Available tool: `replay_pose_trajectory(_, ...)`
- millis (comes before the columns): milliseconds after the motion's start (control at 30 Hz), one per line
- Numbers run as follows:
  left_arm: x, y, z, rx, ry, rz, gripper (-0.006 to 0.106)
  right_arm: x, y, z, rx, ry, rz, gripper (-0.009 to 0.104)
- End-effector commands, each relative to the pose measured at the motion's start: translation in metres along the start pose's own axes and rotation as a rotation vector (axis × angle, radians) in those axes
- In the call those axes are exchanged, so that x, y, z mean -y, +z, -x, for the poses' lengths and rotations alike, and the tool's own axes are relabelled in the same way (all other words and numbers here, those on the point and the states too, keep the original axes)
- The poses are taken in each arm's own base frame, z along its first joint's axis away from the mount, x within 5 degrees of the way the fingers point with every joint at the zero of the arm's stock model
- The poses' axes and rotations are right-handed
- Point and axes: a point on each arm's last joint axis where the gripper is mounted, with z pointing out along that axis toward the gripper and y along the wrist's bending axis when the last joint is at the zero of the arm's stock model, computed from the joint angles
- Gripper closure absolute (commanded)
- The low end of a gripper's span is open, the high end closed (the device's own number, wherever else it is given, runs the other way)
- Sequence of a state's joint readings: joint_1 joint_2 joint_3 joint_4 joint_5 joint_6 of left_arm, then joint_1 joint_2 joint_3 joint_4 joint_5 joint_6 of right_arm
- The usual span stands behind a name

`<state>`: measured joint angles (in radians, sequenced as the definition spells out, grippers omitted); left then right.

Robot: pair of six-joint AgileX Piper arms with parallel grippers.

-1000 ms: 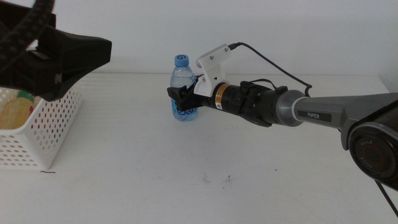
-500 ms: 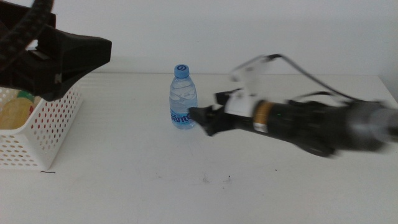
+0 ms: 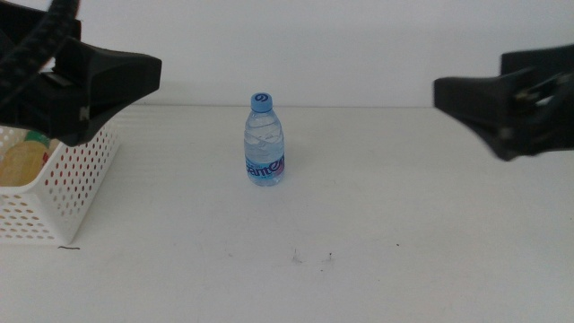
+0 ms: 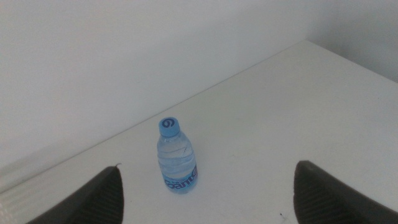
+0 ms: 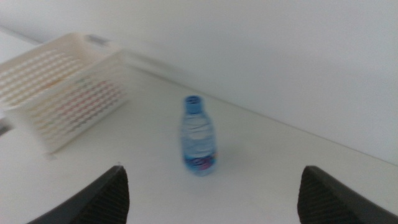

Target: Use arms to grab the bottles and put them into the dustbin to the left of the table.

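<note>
Water bottle: a clear bottle (image 3: 265, 141) with a blue cap and blue label stood upright on the white tabletop (image 3: 359, 224), toward its far edge, touched by neither arm.
Dustbin: the white perforated basket (image 3: 63, 193) sat at the left end of the tabletop, well apart from the bottle; a yellowish bottle with a green top (image 3: 25, 157) lay inside it.
Left pincer: (image 4: 205, 193) hung high above the left side, over the dustbin; its two dark jaws stood wide apart and held nothing, with the bottle seen between them in the left wrist view.
Right pincer: (image 5: 211, 193) was up at the right side, well away from the bottle; its jaws were spread wide and empty, and the right wrist view showed the bottle between them and the dustbin off to the left.
Tabletop marks: a few small dark specks (image 3: 309, 257) lay near the front.
</note>
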<state>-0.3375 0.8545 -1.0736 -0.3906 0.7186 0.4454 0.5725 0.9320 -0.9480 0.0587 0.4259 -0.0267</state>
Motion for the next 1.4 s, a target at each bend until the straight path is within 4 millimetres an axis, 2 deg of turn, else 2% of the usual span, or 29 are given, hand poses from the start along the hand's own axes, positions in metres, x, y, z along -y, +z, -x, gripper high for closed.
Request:
replay_pose_trajectory(0, 0.0, -0.001, 0.0, 0.012, -0.001, 0.002, 0.007, -0.007, -0.022, 0.012, -0.046, -0.038, 0.06, 0.016)
replay_pose_trajectory(100, 0.0, -0.001, 0.0, 0.012, -0.001, 0.002, 0.007, -0.008, -0.036, 0.022, -0.103, -0.056, 0.068, 0.016)
replay_pose_trajectory(233, 0.0, -0.001, 0.0, 0.012, -0.001, 0.002, 0.007, -0.009, -0.043, 0.029, -0.119, -0.059, 0.072, 0.012)
replay_pose_trajectory(367, 0.0, -0.001, 0.0, 0.012, -0.001, 0.002, 0.007, -0.009, -0.044, 0.03, -0.109, -0.06, 0.07, 0.004)
replay_pose_trajectory(700, -0.002, -0.001, 0.001, 0.015, 0.02, 0.023, 0.007, -0.008, -0.043, 0.032, -0.088, -0.062, 0.064, 0.004)
replay_pose_trajectory(767, -0.005, -0.001, 0.005, 0.068, 0.029, 0.056, 0.007, -0.008, -0.043, 0.032, -0.088, -0.062, 0.064, 0.004)
replay_pose_trajectory(833, -0.01, 0.004, 0.001, 0.075, 0.076, 0.107, 0.007, -0.008, -0.043, 0.032, -0.088, -0.062, 0.064, 0.004)
replay_pose_trajectory(900, -0.011, 0.019, -0.01, 0.12, 0.05, 0.13, 0.007, -0.008, -0.043, 0.032, -0.088, -0.062, 0.064, 0.004)
replay_pose_trajectory(967, -0.009, 0.039, -0.032, 0.164, 0.039, 0.151, 0.007, -0.008, -0.043, 0.032, -0.088, -0.062, 0.064, 0.004)
replay_pose_trajectory(1067, 0.005, 0.065, -0.075, 0.289, 0.027, 0.121, 0.007, -0.008, -0.043, 0.032, -0.088, -0.062, 0.064, 0.004)
replay_pose_trajectory(1133, 0.007, 0.077, -0.107, 0.333, -0.053, 0.111, 0.007, -0.008, -0.043, 0.032, -0.088, -0.062, 0.064, 0.004)
replay_pose_trajectory(1233, 0.007, 0.092, -0.149, 0.296, -0.119, 0.124, 0.007, -0.008, -0.043, 0.032, -0.088, -0.06, 0.066, 0.004)
replay_pose_trajectory(1300, 0.006, 0.103, -0.167, 0.224, -0.137, 0.134, 0.007, -0.008, -0.044, 0.032, -0.086, -0.061, 0.065, 0.004)
replay_pose_trajectory(1367, 0.005, 0.112, -0.177, 0.16, -0.151, 0.143, 0.007, -0.009, -0.044, 0.032, -0.086, -0.058, 0.068, 0.004)
